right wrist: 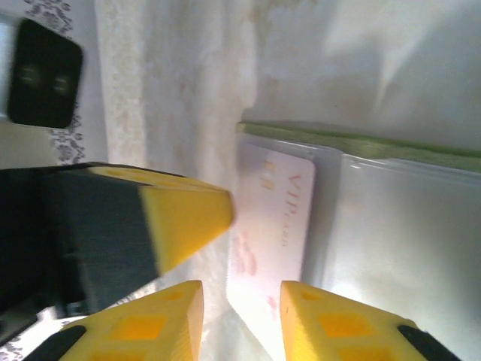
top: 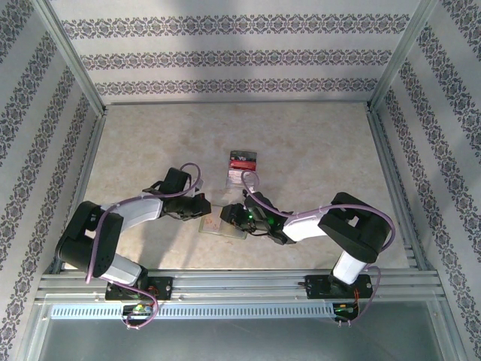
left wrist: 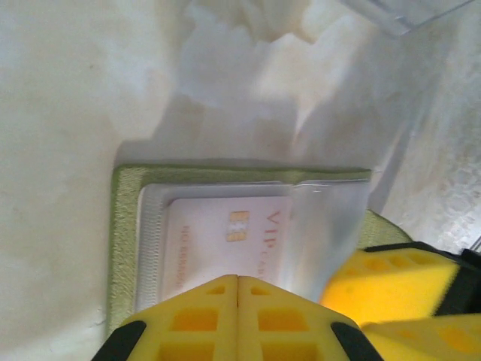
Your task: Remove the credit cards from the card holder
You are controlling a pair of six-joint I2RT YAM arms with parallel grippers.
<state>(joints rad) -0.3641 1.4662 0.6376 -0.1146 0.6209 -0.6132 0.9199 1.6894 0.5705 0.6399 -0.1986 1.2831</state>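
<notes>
Pinning the card holder (top: pixel 225 229), lower centre of top view, with left gripper (left wrist: pixel 238 289) fingers together, empty; straddling the credit card (right wrist: pixel 274 218), long axis up-frame, with right gripper (right wrist: pixel 242 304) spread, gripping nothing.

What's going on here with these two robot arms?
Both arms are working on an open green card holder near the table's front. The left claw is shut and sits at the holder's edge. The right claw is open, straddling the end of a pale VIP card lying in the holder. A clear tray sits behind them.
</notes>
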